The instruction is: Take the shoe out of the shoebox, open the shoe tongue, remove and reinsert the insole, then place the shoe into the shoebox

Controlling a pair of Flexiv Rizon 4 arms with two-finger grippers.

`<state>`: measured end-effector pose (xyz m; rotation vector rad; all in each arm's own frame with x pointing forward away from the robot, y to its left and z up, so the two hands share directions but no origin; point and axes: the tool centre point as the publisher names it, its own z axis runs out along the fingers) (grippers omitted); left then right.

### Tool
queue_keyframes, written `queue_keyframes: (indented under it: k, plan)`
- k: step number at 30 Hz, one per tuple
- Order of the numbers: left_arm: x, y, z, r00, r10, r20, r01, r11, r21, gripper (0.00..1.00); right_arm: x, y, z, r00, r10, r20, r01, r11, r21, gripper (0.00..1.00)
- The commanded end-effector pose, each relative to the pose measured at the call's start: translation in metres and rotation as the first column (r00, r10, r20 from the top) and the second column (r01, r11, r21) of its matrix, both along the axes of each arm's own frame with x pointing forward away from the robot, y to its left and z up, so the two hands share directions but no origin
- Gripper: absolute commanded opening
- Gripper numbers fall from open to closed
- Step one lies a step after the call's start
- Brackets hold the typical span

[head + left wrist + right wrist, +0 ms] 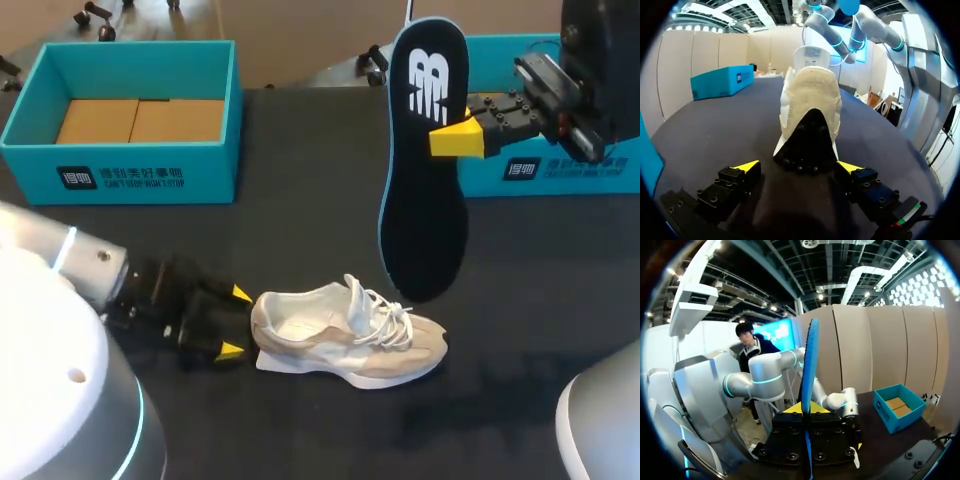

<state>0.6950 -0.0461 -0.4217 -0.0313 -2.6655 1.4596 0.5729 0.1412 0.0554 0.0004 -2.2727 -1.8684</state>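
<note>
Insole held aloft, sneaker lying on the black table (300, 180).
Teal open cardboard shoebox (120, 165), black print on its wall; left gripper (235, 322) spread wide at the heel of the beige-and-white laced sneaker (345, 335); right gripper (450, 138) pinching the upright black, blue-edged insole (425, 220), its white logo showing.

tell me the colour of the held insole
The insole is black with a blue rim and white logo, best in the head view.

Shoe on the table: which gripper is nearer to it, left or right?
Left. The left gripper is at the heel of the shoe, open, a finger on each side. The right gripper holds the insole up, apart from the shoe.
</note>
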Motion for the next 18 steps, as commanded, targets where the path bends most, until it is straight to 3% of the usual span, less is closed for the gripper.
queue_keyframes:
  k: [1, 12, 18]
  plan:
    - [-0.002, 0.003, 0.018, 1.000, -0.010, 0.004, 0.009, 0.994, 0.109, 1.00, 0.002, 0.002, 0.000, 1.000, 0.002, -0.002, -0.002, 1.000, -0.004, 0.00]
    - [-0.002, 0.003, 0.018, 1.000, -0.010, 0.004, 0.009, 0.994, 0.109, 1.00, 0.002, 0.002, 0.000, 1.000, 0.002, -0.002, -0.002, 1.000, -0.004, 0.00]
    - [0.016, 0.008, 0.034, 0.997, 0.070, 0.040, -0.078, 0.965, 0.249, 1.00, 0.002, 0.002, 0.000, 1.000, 0.002, -0.002, -0.002, 1.000, -0.004, 0.00]
